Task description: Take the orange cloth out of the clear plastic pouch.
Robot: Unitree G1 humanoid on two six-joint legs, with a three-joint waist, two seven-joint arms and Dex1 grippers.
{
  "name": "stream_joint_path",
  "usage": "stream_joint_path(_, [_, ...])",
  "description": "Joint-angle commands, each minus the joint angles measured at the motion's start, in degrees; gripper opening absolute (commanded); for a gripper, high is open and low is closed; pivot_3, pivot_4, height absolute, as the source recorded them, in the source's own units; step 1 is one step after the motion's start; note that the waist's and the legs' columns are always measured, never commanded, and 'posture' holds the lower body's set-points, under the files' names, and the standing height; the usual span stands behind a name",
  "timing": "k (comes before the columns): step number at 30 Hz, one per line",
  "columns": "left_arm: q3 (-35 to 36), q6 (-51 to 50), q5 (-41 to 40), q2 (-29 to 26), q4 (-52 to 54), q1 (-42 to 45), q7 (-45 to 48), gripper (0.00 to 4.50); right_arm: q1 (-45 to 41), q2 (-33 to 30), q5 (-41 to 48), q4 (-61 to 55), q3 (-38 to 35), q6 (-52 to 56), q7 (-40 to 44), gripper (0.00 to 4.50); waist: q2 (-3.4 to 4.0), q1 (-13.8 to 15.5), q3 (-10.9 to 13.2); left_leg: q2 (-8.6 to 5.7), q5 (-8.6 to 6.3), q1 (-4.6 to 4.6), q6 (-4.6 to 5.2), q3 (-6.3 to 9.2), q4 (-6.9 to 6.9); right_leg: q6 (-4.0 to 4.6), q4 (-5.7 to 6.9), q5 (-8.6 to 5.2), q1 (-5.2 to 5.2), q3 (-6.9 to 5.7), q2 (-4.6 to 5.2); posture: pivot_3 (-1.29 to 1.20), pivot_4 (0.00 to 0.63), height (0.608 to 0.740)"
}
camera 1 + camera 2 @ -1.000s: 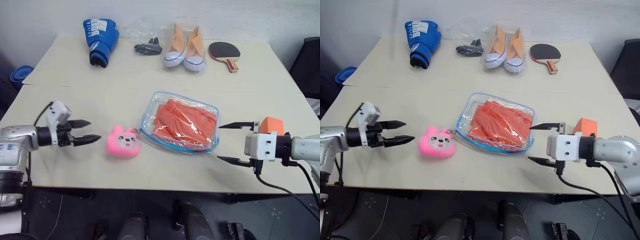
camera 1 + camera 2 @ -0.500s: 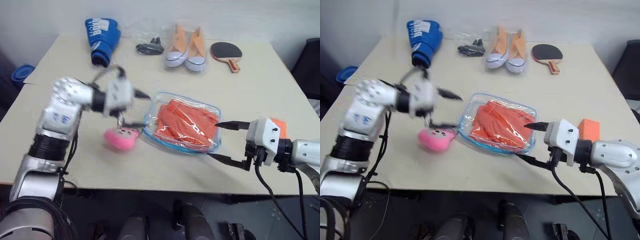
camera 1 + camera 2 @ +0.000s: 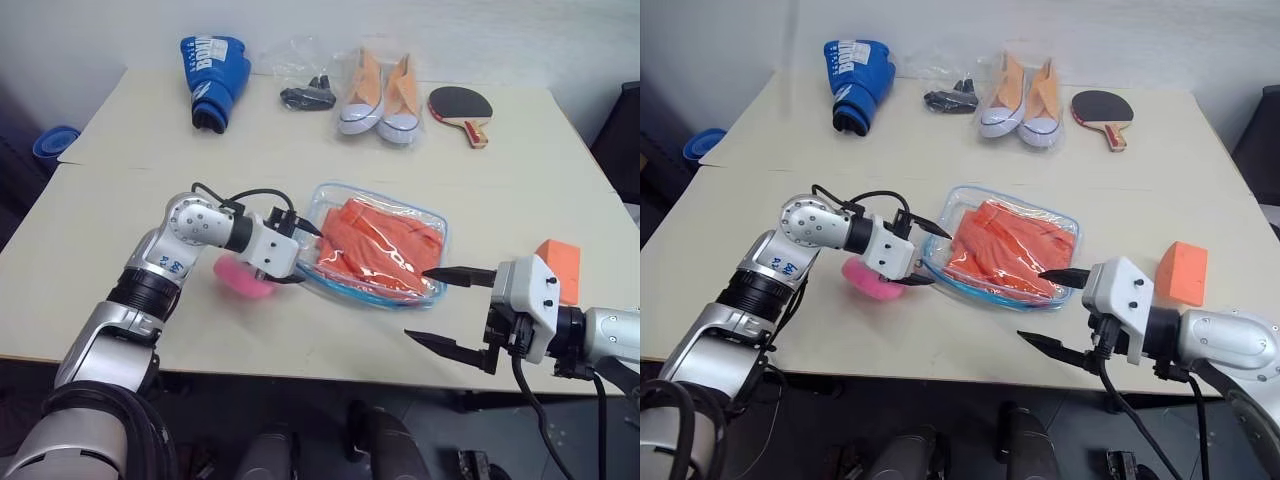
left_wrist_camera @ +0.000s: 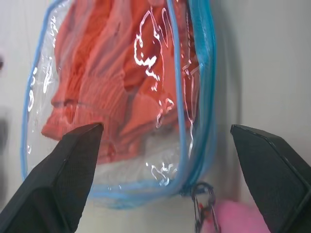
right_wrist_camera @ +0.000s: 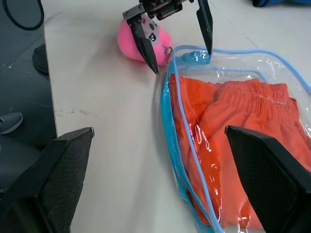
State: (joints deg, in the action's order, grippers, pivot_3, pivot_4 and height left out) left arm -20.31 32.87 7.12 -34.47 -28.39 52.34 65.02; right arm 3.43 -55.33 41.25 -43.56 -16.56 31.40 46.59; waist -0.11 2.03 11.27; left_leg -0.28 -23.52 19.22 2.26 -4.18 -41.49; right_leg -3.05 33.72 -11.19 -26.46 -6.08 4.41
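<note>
Left eye view: both grippers close in on the pouch, nothing gripped yet.

The pale, matte table [image 3: 150,150] carries the clear plastic pouch [image 3: 330,205] near the middle of its front edge: a flat, glossy, rounded rectangle with light blue piping, and the orange cloth [image 3: 385,245] sits folded and wrinkled inside, soft and ribbed. The left gripper [image 3: 300,252] stands at the pouch's left end, black fingers spread wide around that corner, over the pink plush charm [image 3: 240,280]. The right gripper [image 3: 450,310] waits at the front right corner, fingers wide too, empty. The approach looks finished; next, I judge, one pinches the slippery plastic while the other finds the opening, which I cannot see.
</note>
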Motion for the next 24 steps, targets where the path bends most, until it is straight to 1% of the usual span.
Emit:
stream_joint_path(1, [1.5,0.3,-0.4,0.3,-1.0,0.4,-1.3,4.08,0.6,0.5,-1.5,-1.7,-0.7,-0.8,-0.5,4.50,0.00,0.0,0.0,0.01,0.00,0.00,0.00,0.00,0.00,0.00,0.00,0.00,0.00,0.01,0.00,0.00,0.150,0.740])
stream_joint_path(2, [1.6,0.2,-0.4,0.5,-1.4,0.6,-1.6,3.89,0.8,0.6,-1.9,-1.6,-0.6,-1.0,-0.4,4.50,0.00,0.0,0.0,0.01,0.00,-0.01,0.00,0.00,0.00,0.00,0.01,0.00,0.00,0.01,-0.01,0.00,0.150,0.740])
stream_joint_path(4, [1.5,0.4,-0.1,0.6,-2.1,1.0,-2.0,3.34,0.8,0.8,-2.4,-1.4,-0.3,-1.2,-0.4,4.50,0.00,0.0,0.0,0.01,0.00,0.00,0.00,0.00,0.00,0.00,0.01,0.00,0.00,0.01,-0.02,0.00,0.150,0.740])
stream_joint_path(6, [1.3,1.2,0.6,0.4,-3.0,1.2,-2.4,2.65,0.2,1.1,-2.6,-1.2,-0.1,-1.1,-0.5,4.50,0.00,0.0,0.0,0.01,0.00,0.00,0.00,0.00,0.00,0.00,0.01,0.00,0.00,0.01,-0.02,0.00,0.150,0.740])
stream_joint_path(8, [1.0,1.6,1.1,0.3,-3.5,1.3,-2.6,2.06,-0.4,1.2,-2.7,-1.0,0.0,-0.9,-0.7,4.50,0.00,0.0,0.0,0.00,0.00,-0.01,0.00,-0.01,0.00,0.00,0.02,0.00,0.00,0.00,-0.03,0.00,0.150,0.740])
stream_joint_path(13, [1.4,-1.0,-2.0,0.8,-2.0,0.1,0.1,0.50,-0.4,1.5,-3.7,-0.7,0.0,-1.1,-0.5,4.50,0.00,0.0,0.0,0.00,0.00,0.00,0.00,0.00,0.00,0.00,0.01,0.00,0.00,-0.01,-0.03,0.00,0.150,0.740])
stream_joint_path(14, [1.6,-3.1,-3.3,0.9,-1.1,-0.6,1.2,0.18,-0.4,1.6,-3.8,-0.7,0.0,-1.0,-0.6,4.50,0.00,0.0,0.0,0.00,0.00,0.00,0.00,0.00,0.00,0.00,0.02,0.00,0.00,-0.01,-0.03,0.00,0.150,0.740])
stream_joint_path(15, [1.9,-8.5,-5.4,1.0,0.9,-1.6,2.9,0.04,-0.4,1.8,-3.8,-0.8,0.0,-0.8,-0.8,4.50,0.00,0.0,0.0,0.00,0.00,0.00,0.00,0.00,0.00,0.00,0.02,0.00,0.00,-0.01,-0.04,0.00,0.150,0.740])
stream_joint_path(17, [3.0,-22.2,-12.4,1.9,8.2,-4.5,6.0,0.04,-0.4,2.7,-3.1,-1.2,-0.2,-0.3,-1.6,4.50,0.00,-0.3,0.0,0.01,0.00,-0.01,0.00,0.00,0.00,0.00,0.03,0.00,0.00,-0.01,-0.06,0.00,0.150,0.740])
stream_joint_path(19, [5.0,-40.0,-18.9,3.8,17.4,-6.6,3.7,0.04,-0.5,3.7,-2.9,-1.8,0.2,0.1,-2.7,4.50,0.00,-0.3,0.0,0.02,0.00,0.00,0.00,0.01,0.00,0.00,0.04,0.00,0.00,0.04,-0.07,0.00,0.150,0.740])
stream_joint_path(20, [5.7,-45.8,-20.5,4.3,20.5,-7.1,2.5,0.04,-0.7,4.0,-2.9,-2.0,0.4,0.2,-3.0,4.50,0.00,-0.3,0.0,0.01,0.01,0.03,0.00,0.07,-0.05,-0.01,0.04,-0.01,0.00,0.02,-0.06,0.00,0.150,0.740])
stream_joint_path(21, [6.8,-54.5,-22.8,5.8,24.5,-7.5,-0.8,0.01,-0.8,4.6,-3.7,-2.3,1.5,0.2,-3.8,4.32,0.00,-0.2,0.0,0.02,0.01,0.07,0.00,0.11,-0.08,-0.01,0.04,-0.01,0.02,0.00,-0.06,0.00,0.150,0.740])
stream_joint_path(22, [8.0,-60.9,-24.5,7.6,27.0,-7.6,-4.2,0.00,-1.1,5.2,-4.8,-2.4,2.7,0.0,-4.8,4.14,0.00,-0.2,0.0,0.00,0.01,0.07,0.00,0.14,-0.12,-0.02,0.05,-0.01,0.03,0.00,-0.04,0.00,0.150,0.740])
stream_joint_path(23, [9.2,-66.6,-25.6,9.2,28.8,-7.5,-7.7,0.00,-1.4,5.7,-5.7,-2.4,4.0,-0.1,-5.5,3.92,0.00,-0.2,0.0,0.00,0.01,0.07,0.00,0.15,-0.13,-0.02,0.05,-0.01,0.05,0.01,-0.05,0.00,0.150,0.740])
stream_joint_path(24, [10.2,-71.3,-26.1,10.8,30.1,-7.4,-11.0,0.00,-1.7,6.0,-7.6,-2.2,5.7,-0.7,-6.2,3.60,0.00,-0.2,0.0,0.00,0.01,0.04,0.00,0.19,-0.14,-0.03,0.04,-0.02,0.11,0.01,-0.02,0.00,0.150,0.740])
